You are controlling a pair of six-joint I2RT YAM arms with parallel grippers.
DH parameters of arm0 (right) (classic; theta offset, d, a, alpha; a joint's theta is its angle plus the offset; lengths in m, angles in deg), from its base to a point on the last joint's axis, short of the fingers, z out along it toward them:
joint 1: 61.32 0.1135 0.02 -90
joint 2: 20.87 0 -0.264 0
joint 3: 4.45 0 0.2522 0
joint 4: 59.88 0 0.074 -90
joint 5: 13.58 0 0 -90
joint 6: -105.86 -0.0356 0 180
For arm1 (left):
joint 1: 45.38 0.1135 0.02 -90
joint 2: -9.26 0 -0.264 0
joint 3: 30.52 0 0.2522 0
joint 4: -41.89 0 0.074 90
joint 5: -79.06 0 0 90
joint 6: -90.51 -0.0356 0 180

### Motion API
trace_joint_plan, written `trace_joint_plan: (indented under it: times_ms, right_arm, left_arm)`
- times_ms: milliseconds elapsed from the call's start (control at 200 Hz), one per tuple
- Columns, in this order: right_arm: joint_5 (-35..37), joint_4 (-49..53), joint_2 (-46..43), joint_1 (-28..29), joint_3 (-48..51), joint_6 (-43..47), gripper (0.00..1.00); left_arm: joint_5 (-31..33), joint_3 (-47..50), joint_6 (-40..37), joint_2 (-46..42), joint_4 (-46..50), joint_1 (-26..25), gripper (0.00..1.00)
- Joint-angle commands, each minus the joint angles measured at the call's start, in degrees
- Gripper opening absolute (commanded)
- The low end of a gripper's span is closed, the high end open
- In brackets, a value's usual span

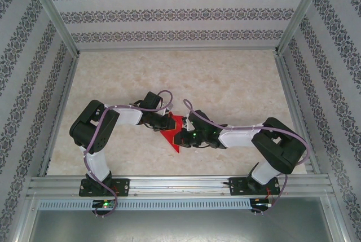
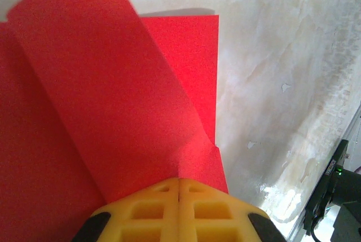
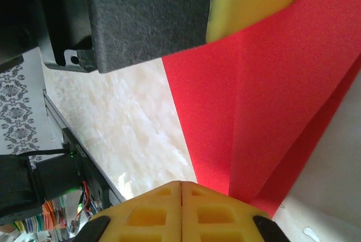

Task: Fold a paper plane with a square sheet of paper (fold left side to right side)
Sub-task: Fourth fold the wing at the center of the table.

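Left gripper (image 2: 179, 188) pinches creased red paper sheet (image 2: 113, 112) at its fold; right gripper (image 3: 181, 188) pressed together at sheet's edge; marble table (image 1: 225, 78) stretches beyond both.

One creased red paper (image 1: 172, 133), two robot arms (image 1: 98, 135), one table (image 1: 225, 84).

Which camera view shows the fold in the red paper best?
Left wrist: the red paper is close, one flap lifted over a flat layer. Top external shows the red paper small and distant; right wrist shows its creased layers.
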Motion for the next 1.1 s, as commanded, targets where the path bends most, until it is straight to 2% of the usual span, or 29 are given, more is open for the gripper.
trace_joint_plan:
  times_ms: [0,1094]
  right_arm:
    - [0.0,-0.2,1.0,1.0,0.3,0.0,0.07]
    - [2.0,2.9,1.4,2.9,3.1,0.3,0.07]
  left_arm:
    - [5.1,0.6,-1.8,2.1,3.6,-0.5,0.00]
    - [5.6,0.8,-1.9,2.2,3.9,-0.5,0.00]
